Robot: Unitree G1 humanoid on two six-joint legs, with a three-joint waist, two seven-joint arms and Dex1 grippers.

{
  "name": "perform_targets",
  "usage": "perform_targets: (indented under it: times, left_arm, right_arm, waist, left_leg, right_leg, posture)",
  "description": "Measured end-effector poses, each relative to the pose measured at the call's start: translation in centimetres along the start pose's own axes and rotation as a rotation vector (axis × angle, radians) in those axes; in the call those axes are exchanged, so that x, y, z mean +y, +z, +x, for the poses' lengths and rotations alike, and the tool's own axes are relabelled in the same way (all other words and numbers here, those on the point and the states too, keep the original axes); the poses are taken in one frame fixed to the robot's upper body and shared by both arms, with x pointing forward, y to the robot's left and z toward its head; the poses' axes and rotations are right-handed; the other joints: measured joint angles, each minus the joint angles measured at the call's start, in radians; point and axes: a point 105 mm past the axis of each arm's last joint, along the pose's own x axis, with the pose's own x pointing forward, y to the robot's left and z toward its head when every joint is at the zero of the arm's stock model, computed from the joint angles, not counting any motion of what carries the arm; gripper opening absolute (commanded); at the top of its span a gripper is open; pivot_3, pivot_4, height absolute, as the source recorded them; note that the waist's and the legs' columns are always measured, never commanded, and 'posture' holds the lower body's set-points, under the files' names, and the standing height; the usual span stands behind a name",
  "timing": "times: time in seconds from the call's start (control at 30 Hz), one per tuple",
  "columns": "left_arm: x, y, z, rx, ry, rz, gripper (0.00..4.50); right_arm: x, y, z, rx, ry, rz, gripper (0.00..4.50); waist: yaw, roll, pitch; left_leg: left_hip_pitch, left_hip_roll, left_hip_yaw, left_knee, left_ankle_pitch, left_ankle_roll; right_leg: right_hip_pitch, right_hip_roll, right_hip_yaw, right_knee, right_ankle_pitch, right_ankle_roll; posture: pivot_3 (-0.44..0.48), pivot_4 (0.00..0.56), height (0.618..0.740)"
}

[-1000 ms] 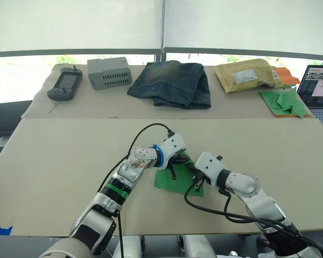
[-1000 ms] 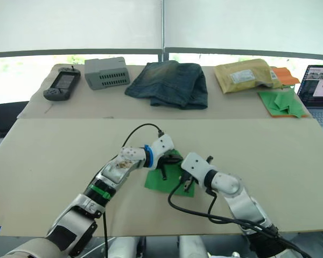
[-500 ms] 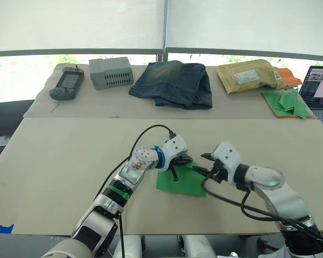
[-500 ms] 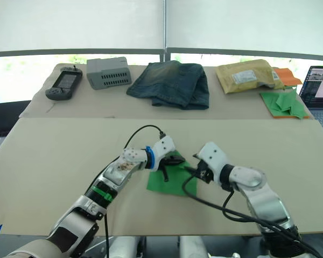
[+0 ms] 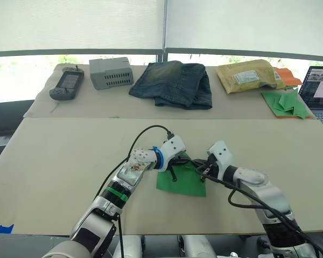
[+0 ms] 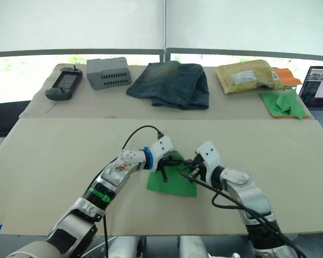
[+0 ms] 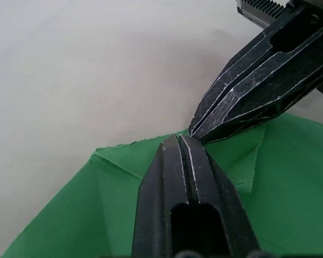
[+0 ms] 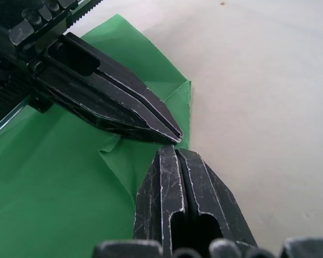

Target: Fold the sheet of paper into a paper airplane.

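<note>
Laboratory test setting: a paper-covered table (image 5: 59, 161) beneath blinded windows (image 5: 75, 24), bearing a laptop (image 5: 318, 91), jeans (image 5: 172, 83) and a handheld controller (image 5: 65, 83).

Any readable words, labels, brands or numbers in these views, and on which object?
None can be read.
White label on the yellow-brown padded envelope: print too small.
Open laptop screen: content too small.
Grey ventilated box, dark handheld device: no legible marking.
</note>
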Motion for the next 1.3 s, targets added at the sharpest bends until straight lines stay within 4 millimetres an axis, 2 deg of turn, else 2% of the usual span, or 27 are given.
perform_targets:
  times: [0.3, 0.47, 0.53, 0.7, 0.77, 0.93, 1.2, 1.3]
  left_arm:
    - [0.0, -0.2, -0.1, 0.003, -0.015, 0.003, 0.0]
    - [0.0, -0.1, -0.1, 0.0, -0.021, 0.001, 0.0]
    - [0.1, -0.1, -0.2, 0.0, -0.024, 0.001, 0.0]
    - [0.0, 0.0, 0.0, -0.002, -0.031, 0.001, 0.0]
    - [-0.1, 0.1, 0.1, -0.004, -0.035, 0.0, 0.0]
    - [-0.1, 0.2, 0.1, -0.006, -0.034, -0.002, 0.0]
    - [-0.1, 0.5, 0.9, -0.016, -0.02, -0.012, 0.0]
    - [0.4, 0.6, 1.3, 0.01, 0.004, 0.02, 0.0]
  right_arm:
    - [0.2, -2.5, -3.9, 0.024, -0.053, 0.061, 0.04]
    - [0.2, -2.7, -5.0, 0.007, -0.073, 0.107, 0.04]
    - [0.0, -2.3, -4.9, -0.007, -0.078, 0.124, 0.04]
    - [-1.3, 2.4, -4.0, -0.136, -0.103, 0.047, 0.04]
    - [-0.9, 3.0, -3.2, -0.136, -0.09, 0.018, 0.04]
    - [0.6, -0.2, -0.9, 0.015, -0.053, -0.027, 0.04]
    - [1.2, -0.4, -0.5, 0.007, -0.069, -0.046, 0.04]
    - [1.4, -0.4, -0.4, 0.003, -0.072, -0.051, 0.04]
  waist:
    - [0.006, -0.001, -0.002]
    - [0.005, 0.0, -0.002]
    - [0.005, -0.001, -0.002]
    - [0.002, 0.0, -0.002]
    - [0.002, 0.0, -0.002]
    - [0.004, 0.0, -0.002]
    - [0.003, 0.0, -0.002]
    - [0.004, -0.001, -0.002]
  left_leg:
    - [0.001, 0.0, 0.0, 0.0, 0.0, 0.0]
    - [0.0, 0.0, 0.0, 0.0, 0.0, 0.0]
    - [0.0, 0.0, 0.0, 0.0, 0.0, 0.0]
    - [0.0, 0.0, 0.0, 0.0, 0.0, 0.0]
    - [-0.001, 0.0, 0.0, 0.0, 0.0, 0.0]
    - [-0.002, -0.001, 0.0, 0.0, 0.0, 0.0]
    - [0.0, 0.0, 0.0, 0.0, 0.0, 0.0]
    - [0.001, -0.001, 0.0, 0.001, 0.0, 0.0]
  right_leg:
    - [0.002, 0.0, 0.0, -0.001, 0.0, 0.0]
    - [0.001, 0.0, 0.0, 0.0, 0.0, 0.0]
    - [0.001, 0.0, 0.0, 0.0, 0.0, 0.0]
    - [0.0, 0.0, 0.0, 0.0, 0.0, 0.0]
    - [0.0, 0.0, -0.001, -0.001, 0.0, 0.0]
    - [-0.001, -0.001, 0.0, -0.001, 0.0, 0.0]
    - [0.001, 0.0, 0.0, -0.001, 0.0, 0.0]
    - [0.002, 0.0, 0.0, -0.001, 0.0, 0.0]
  posture:
    - [0.0, 0.15, 0.728]
    - [0.0, 0.15, 0.728]
    - [0.0, 0.15, 0.728]
    - [0.0, 0.15, 0.728]
    - [0.0, 0.15, 0.728]
    - [0.0, 0.15, 0.728]
    - [0.0, 0.15, 0.728]
    - [0.0, 0.15, 0.728]
